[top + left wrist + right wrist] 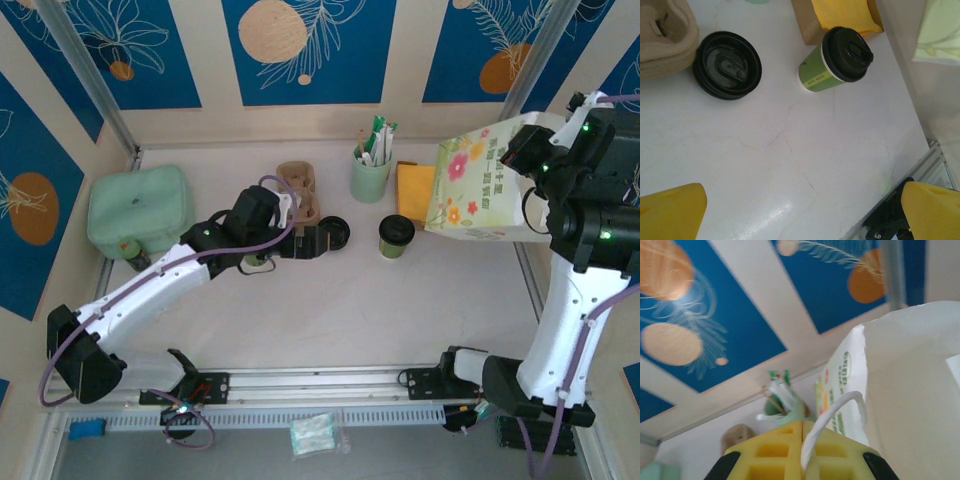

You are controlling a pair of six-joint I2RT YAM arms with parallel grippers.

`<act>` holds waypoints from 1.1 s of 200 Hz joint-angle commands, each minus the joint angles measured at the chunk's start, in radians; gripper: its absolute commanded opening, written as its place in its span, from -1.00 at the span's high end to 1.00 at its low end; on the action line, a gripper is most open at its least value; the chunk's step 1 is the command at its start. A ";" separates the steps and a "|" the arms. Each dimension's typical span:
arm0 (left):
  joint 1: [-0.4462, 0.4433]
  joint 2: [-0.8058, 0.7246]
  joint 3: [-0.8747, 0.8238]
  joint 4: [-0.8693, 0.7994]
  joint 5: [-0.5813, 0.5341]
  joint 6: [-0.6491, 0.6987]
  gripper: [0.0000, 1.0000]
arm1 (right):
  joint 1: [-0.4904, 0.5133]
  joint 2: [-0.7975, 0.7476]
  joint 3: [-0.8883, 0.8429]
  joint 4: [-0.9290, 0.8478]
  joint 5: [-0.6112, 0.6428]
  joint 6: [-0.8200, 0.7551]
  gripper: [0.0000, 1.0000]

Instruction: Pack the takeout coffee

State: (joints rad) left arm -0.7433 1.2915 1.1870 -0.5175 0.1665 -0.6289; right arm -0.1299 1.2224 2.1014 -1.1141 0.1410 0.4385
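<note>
The right gripper (802,426) is pinched closed on the white cord handle (832,407) of the flowered paper bag (910,390), which hangs lifted over the right edge of the white table (790,150). The left gripper (800,202) (yellow fingers spread wide, holding nothing) hovers over the tabletop. The takeout coffee (837,57) stands upright ahead of it, between the bag and the smaller loose black lid (727,65).

The coffee (837,62) is green with a white band and a black lid. A loose lid (727,65) is black. The bag (480,185) is white with bright flowers. Wall panels (300,50) are blue with orange discs.
</note>
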 commanded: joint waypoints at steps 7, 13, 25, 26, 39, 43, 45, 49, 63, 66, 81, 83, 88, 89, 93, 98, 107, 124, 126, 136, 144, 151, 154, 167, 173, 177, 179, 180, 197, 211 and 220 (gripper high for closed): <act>0.047 -0.054 0.031 -0.046 -0.060 0.013 -0.99 | 0.178 0.033 0.075 -0.027 -0.030 0.022 1.00; 0.062 -0.059 0.031 -0.051 -0.062 0.013 -0.99 | 0.230 0.039 0.084 -0.029 -0.021 0.025 1.00; 0.093 -0.076 0.028 -0.057 -0.065 0.014 -0.99 | 0.332 0.049 0.097 -0.029 0.009 0.029 1.00; 0.098 -0.077 0.027 -0.058 -0.065 0.014 -0.99 | 0.341 0.049 0.099 -0.029 0.011 0.029 1.00; 0.134 -0.096 0.022 -0.065 -0.067 0.015 -0.99 | 0.439 0.060 0.109 -0.026 0.033 0.035 1.00; 0.144 -0.102 0.020 -0.068 -0.067 0.015 -0.99 | 0.468 0.064 0.112 -0.026 0.039 0.037 1.00; 0.150 -0.106 0.020 -0.069 -0.067 0.014 -0.99 | 0.481 0.065 0.114 -0.027 0.042 0.037 1.00; 0.160 -0.113 0.017 -0.073 -0.067 0.016 -0.99 | 0.510 0.067 0.117 -0.027 0.048 0.039 1.00; 0.195 -0.138 0.010 -0.083 -0.067 0.020 -0.99 | 0.603 0.073 0.118 -0.026 0.077 0.047 1.00; 0.202 -0.144 0.009 -0.087 -0.067 0.020 -0.99 | 0.621 0.075 0.119 -0.026 0.081 0.049 1.00; 0.230 -0.172 0.002 -0.100 -0.068 0.026 -0.99 | 0.716 0.084 0.117 -0.021 0.111 0.055 1.00; 0.233 -0.176 0.001 -0.102 -0.068 0.026 -0.99 | 0.728 0.084 0.116 -0.020 0.115 0.056 1.00; 0.242 -0.184 -0.001 -0.106 -0.069 0.027 -0.99 | 0.758 0.088 0.117 -0.020 0.131 0.056 1.00; 0.243 -0.186 -0.002 -0.107 -0.070 0.027 -0.99 | 0.764 0.089 0.116 -0.019 0.135 0.056 1.00; 0.248 -0.191 -0.003 -0.110 -0.070 0.026 -0.99 | 0.784 0.091 0.114 -0.018 0.148 0.056 1.00; 0.254 -0.200 -0.005 -0.114 -0.070 0.028 -0.99 | 0.814 0.096 0.111 -0.016 0.164 0.056 1.00; 0.264 -0.213 -0.011 -0.121 -0.069 0.028 -0.99 | 0.856 0.103 0.101 -0.006 0.182 0.058 1.00; 0.275 -0.232 -0.019 -0.129 -0.074 0.028 -0.99 | 0.918 0.116 0.076 0.020 0.199 0.067 1.00; 0.276 -0.234 -0.021 -0.130 -0.074 0.027 -0.99 | 0.924 0.118 0.072 0.024 0.199 0.067 1.00; 0.281 -0.246 -0.026 -0.134 -0.076 0.027 -0.99 | 0.955 0.131 0.062 0.040 0.206 0.073 1.00; 0.285 -0.253 -0.030 -0.137 -0.078 0.028 -0.99 | 0.979 0.144 0.056 0.053 0.213 0.073 1.00; 0.289 -0.259 -0.034 -0.140 -0.079 0.025 -0.99 | 0.998 0.156 0.054 0.060 0.222 0.074 1.00; 0.290 -0.262 -0.034 -0.142 -0.079 0.026 -0.99 | 1.006 0.162 0.053 0.064 0.226 0.076 1.00; 0.294 -0.270 -0.040 -0.146 -0.078 0.023 -0.99 | 1.042 0.187 0.048 0.075 0.242 0.078 1.00; 0.294 -0.276 -0.043 -0.148 -0.078 0.021 -0.99 | 1.058 0.196 0.044 0.080 0.259 0.077 1.00; 0.294 -0.278 -0.045 -0.148 -0.076 0.019 -0.99 | 1.070 0.203 0.042 0.082 0.269 0.077 1.00; 0.295 -0.281 -0.046 -0.148 -0.076 0.018 -0.99 | 1.075 0.205 0.040 0.083 0.275 0.077 1.00; 0.295 -0.282 -0.047 -0.148 -0.076 0.018 -0.99 | 1.077 0.205 0.038 0.085 0.278 0.077 1.00; 0.295 -0.293 -0.055 -0.150 -0.070 0.012 -0.99 | 1.112 0.219 0.017 0.101 0.315 0.081 1.00; 0.295 -0.298 -0.062 -0.153 -0.063 0.010 -0.99 | 1.134 0.221 -0.009 0.110 0.350 0.085 1.00; 0.295 -0.302 -0.069 -0.154 -0.057 0.008 -0.99 | 1.147 0.220 -0.030 0.117 0.377 0.090 1.00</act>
State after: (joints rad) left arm -0.4587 1.0134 1.1339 -0.6540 0.0994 -0.6201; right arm 0.9859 1.4548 2.1033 -1.0485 0.4191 0.5064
